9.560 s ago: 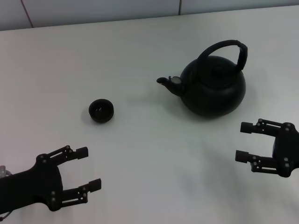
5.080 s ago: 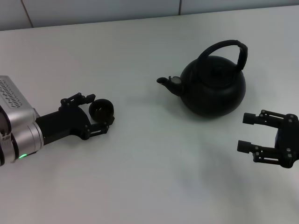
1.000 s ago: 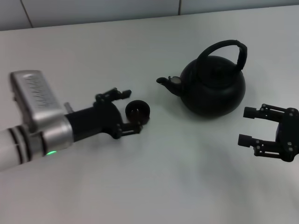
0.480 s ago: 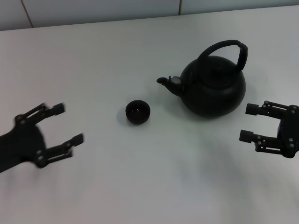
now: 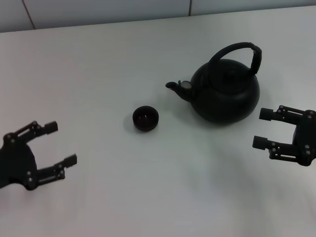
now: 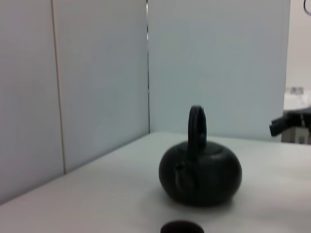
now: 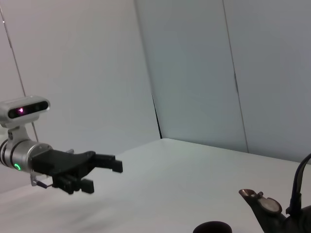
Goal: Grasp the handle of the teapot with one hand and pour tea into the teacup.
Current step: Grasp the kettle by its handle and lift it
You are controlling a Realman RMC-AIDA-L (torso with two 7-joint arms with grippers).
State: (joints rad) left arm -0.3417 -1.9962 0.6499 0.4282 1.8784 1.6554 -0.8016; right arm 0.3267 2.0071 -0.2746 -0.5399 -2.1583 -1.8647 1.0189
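The round black teapot [image 5: 224, 93] stands right of centre on the white table, spout pointing left; its arched handle [image 5: 236, 49] rises over the lid. It also shows in the left wrist view [image 6: 200, 174] and partly in the right wrist view [image 7: 284, 213]. The small black teacup [image 5: 145, 118] sits just left of the spout, its rim showing in both wrist views [image 6: 182, 227] [image 7: 212, 227]. My left gripper [image 5: 61, 144] hangs open at the near left, well away from the cup. My right gripper [image 5: 261, 128] is open, just right of and nearer than the teapot.
The white table [image 5: 98, 64] runs back to a pale panelled wall [image 5: 98, 10]. The left gripper also appears far off in the right wrist view [image 7: 102, 175].
The left gripper moved the teacup toward the spout, let go of it and drew back to the near left. The right gripper has hardly moved.
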